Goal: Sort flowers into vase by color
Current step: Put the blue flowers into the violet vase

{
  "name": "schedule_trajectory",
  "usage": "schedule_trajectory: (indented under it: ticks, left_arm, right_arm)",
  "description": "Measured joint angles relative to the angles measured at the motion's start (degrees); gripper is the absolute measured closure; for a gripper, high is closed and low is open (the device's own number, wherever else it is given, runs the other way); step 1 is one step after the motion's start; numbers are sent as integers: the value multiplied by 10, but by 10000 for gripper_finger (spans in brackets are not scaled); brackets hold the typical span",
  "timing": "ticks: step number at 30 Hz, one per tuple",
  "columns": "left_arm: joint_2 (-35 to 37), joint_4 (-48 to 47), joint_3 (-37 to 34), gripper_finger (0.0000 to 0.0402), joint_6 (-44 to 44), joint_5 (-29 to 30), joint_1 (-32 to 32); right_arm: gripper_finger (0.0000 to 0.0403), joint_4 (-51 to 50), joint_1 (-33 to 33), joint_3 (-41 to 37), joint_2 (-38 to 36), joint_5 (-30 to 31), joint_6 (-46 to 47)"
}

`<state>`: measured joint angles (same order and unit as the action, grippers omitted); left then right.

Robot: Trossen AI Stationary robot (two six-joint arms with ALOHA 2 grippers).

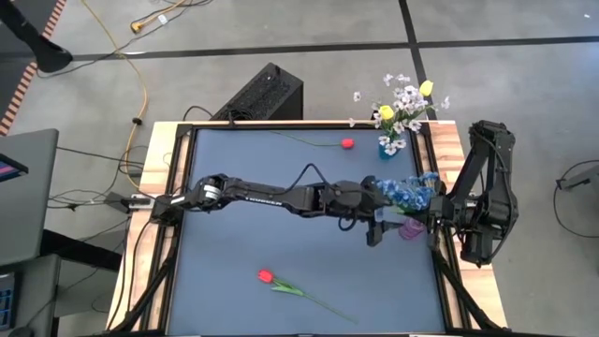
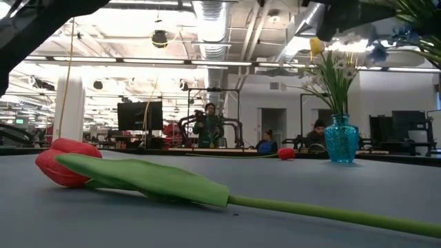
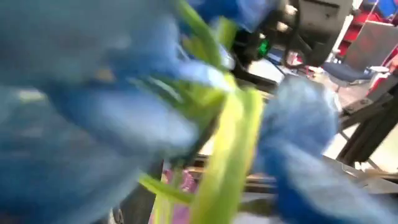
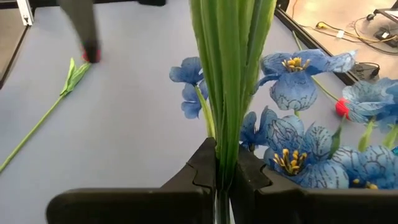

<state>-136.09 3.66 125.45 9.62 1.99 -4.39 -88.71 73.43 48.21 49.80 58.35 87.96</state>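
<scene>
High view: left gripper stretched across the counter, jaws wide, beside blue flowers; right gripper at counter's right edge; red flower near front, another red flower at back; blue vase with yellow and white blooms.
Low view: red flower nearest, vase far right.
Right wrist view: jaws clamped narrow on green stems of blue flowers.

Blue veined flowers w/ yellow centres, green stems; teal vase.
</scene>
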Motion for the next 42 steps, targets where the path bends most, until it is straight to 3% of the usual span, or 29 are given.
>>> schedule_trajectory:
  ticks: [16, 28, 42]
  left_arm:
    - [0, 22, 0, 112, 6, -17, 2]
    - [0, 27, 0, 211, 12, -56, 2]
    - [0, 34, 0, 338, 29, -27, 11]
  right_arm:
    - [353, 4, 0, 0, 0, 0, 1]
    - [353, 5, 0, 0, 0, 1, 0]
    - [353, 11, 0, 0, 0, 2, 1]
